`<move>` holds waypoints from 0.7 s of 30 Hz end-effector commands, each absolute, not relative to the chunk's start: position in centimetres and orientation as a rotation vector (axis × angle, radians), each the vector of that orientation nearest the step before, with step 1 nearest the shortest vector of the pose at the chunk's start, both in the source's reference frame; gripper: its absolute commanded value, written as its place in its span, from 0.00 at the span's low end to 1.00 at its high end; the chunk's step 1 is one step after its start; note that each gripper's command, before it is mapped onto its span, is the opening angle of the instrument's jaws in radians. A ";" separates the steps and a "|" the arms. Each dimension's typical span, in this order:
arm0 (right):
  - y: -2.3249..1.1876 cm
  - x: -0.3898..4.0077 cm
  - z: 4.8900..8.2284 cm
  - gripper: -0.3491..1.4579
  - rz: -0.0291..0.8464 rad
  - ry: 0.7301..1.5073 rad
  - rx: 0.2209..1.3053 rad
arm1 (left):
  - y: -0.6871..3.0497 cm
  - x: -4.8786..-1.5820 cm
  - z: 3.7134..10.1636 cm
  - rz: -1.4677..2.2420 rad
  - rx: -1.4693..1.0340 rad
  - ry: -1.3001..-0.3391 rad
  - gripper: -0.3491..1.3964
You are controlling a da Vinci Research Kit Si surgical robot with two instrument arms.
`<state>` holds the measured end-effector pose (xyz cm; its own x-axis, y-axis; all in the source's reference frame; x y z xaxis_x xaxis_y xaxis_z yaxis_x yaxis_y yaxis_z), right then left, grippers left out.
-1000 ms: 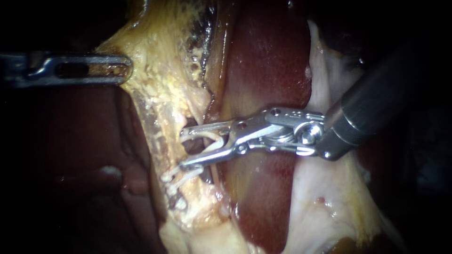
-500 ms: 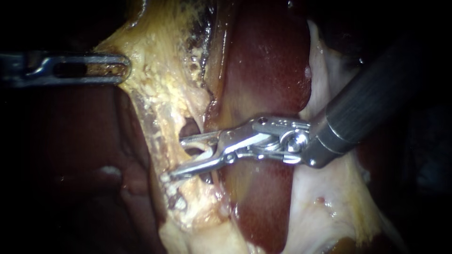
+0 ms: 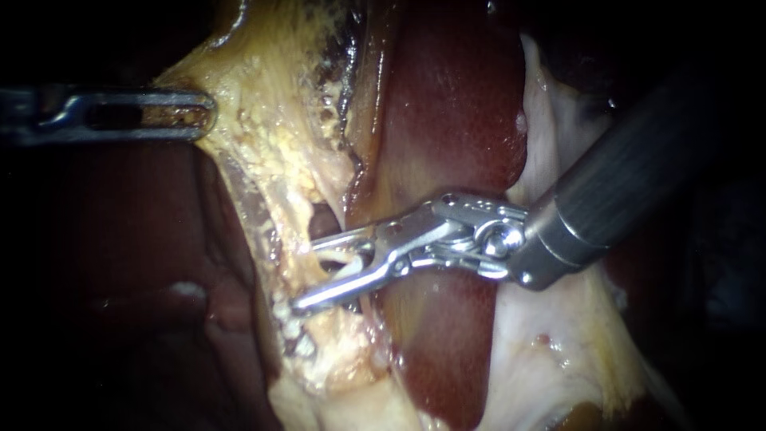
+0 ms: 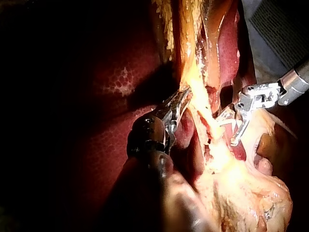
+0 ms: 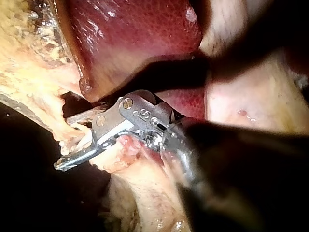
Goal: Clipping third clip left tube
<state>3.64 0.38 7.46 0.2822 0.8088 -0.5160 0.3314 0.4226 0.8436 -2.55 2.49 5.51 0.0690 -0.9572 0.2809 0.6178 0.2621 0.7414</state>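
The right instrument (image 3: 307, 271) comes in from the upper right and reaches left across the dark red liver (image 3: 455, 120). Its jaws stand partly apart, one on the far side and one on the near side of the left tube (image 3: 292, 241). They hold a white clip (image 3: 341, 257) between them. More white clips (image 3: 284, 310) sit on the tube just near of the nearer jaw's tip. Well to the far left, the left instrument (image 3: 203, 112) has its jaws clamped on the edge of the yellow tissue (image 3: 263, 136).
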 end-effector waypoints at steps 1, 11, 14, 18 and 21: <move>0.37 3.67 7.46 0.44 0.438 1.310 1.166 | 2.49 -2.56 5.52 -1.261 0.496 -0.852 0.00; 0.20 4.07 7.51 0.44 0.425 1.341 1.245 | 2.50 -2.59 5.53 -1.264 0.492 -0.852 0.00; 0.18 4.10 7.49 0.44 0.423 1.353 1.271 | 2.50 -2.59 5.53 -1.265 0.492 -0.852 0.00; 0.17 4.13 7.46 0.43 0.439 1.355 1.298 | 2.50 -2.60 5.53 -1.265 0.492 -0.852 0.00; 0.16 4.17 7.46 0.43 0.463 1.360 1.339 | 2.50 -2.62 5.54 -1.266 0.491 -0.851 0.00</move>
<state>4.19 0.16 7.46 0.2593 0.8742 -0.4106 0.4395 0.2717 0.8562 -2.62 2.50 5.53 0.0652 -0.9573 0.2817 0.6206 0.2600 0.7397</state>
